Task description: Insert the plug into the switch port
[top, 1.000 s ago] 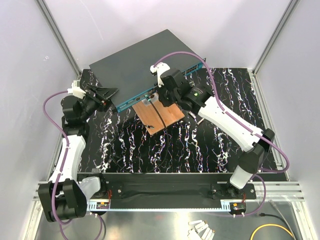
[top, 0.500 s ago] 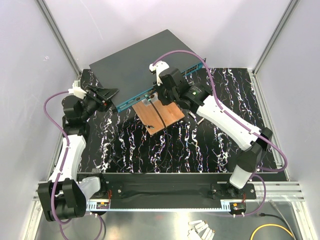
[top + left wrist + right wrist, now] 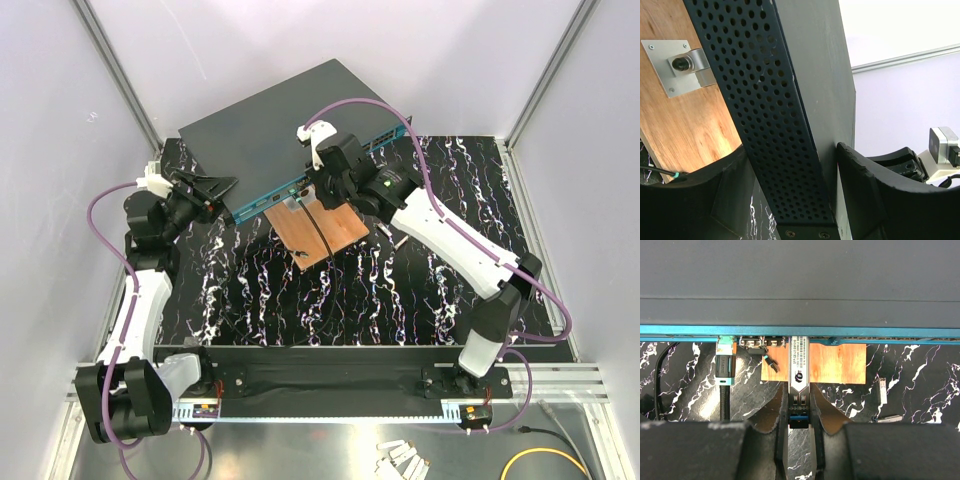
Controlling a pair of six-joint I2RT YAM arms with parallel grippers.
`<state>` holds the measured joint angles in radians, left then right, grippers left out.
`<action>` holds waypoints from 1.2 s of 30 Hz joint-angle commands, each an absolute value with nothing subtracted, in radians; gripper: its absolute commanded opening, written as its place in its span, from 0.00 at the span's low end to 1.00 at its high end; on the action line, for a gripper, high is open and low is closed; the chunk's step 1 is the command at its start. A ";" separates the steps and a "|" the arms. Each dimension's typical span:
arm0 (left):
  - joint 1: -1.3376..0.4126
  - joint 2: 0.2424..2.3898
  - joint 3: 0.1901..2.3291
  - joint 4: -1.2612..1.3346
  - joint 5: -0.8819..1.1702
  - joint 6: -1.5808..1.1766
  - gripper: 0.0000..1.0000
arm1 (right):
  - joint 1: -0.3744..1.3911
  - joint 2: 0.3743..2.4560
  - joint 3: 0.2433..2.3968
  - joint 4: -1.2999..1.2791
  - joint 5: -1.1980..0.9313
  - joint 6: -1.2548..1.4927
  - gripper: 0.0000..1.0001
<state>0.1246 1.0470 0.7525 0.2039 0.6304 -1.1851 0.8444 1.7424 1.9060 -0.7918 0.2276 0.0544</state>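
The switch [image 3: 275, 115] is a flat dark grey box with a teal front edge [image 3: 865, 331] carrying small ports. My right gripper [image 3: 800, 412] is shut on the plug [image 3: 799, 365], a slim silver module with a blue rear tab. The plug points straight at the front edge and its front end meets the teal edge just right of two metal ports [image 3: 762, 342]. In the top view my right gripper [image 3: 318, 195] is at the middle of the switch front. My left gripper [image 3: 215, 187] is clamped on the switch's left corner, one finger [image 3: 865, 195] on the grey top, the other under the perforated side [image 3: 775, 125].
A copper-brown board [image 3: 335, 235] lies on the black marbled table in front of the switch, with a metal bracket [image 3: 682, 65] on it. A black cable with a teal connector [image 3: 725, 365] sits in a port to the plug's left. Small loose modules [image 3: 882, 390] lie to the right.
My right arm has shifted slightly left and toward the switch front with the plug. My left arm and the switch have not moved.
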 commanded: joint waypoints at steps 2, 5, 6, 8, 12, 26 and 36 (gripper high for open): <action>0.101 1.020 0.752 0.279 0.635 -1.164 0.65 | 0.854 1.753 1.970 -0.730 0.233 0.071 0.00; 0.101 1.019 0.749 0.279 0.634 -1.163 0.65 | 0.857 1.755 1.977 -0.730 0.233 0.071 0.00; 0.101 1.020 0.749 0.279 0.634 -1.163 0.65 | 0.861 1.753 1.977 -0.730 0.233 0.071 0.00; 0.101 1.022 0.750 0.279 0.632 -1.163 0.65 | 0.861 1.753 1.977 -0.729 0.241 0.069 0.00; 0.100 1.020 0.750 0.279 0.630 -1.163 0.65 | 0.865 1.750 1.982 -0.721 0.252 0.061 0.00; 0.097 1.025 0.756 0.268 0.627 -1.161 0.65 | 0.885 1.752 1.973 -0.713 0.290 0.031 0.00; 0.092 1.028 0.759 0.256 0.623 -1.157 0.65 | 0.887 1.796 2.022 -0.730 0.330 0.021 0.00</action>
<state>0.1188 1.0420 0.7456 0.2089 0.6186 -1.1870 0.8696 1.7950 1.9617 -0.7818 0.3065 0.0238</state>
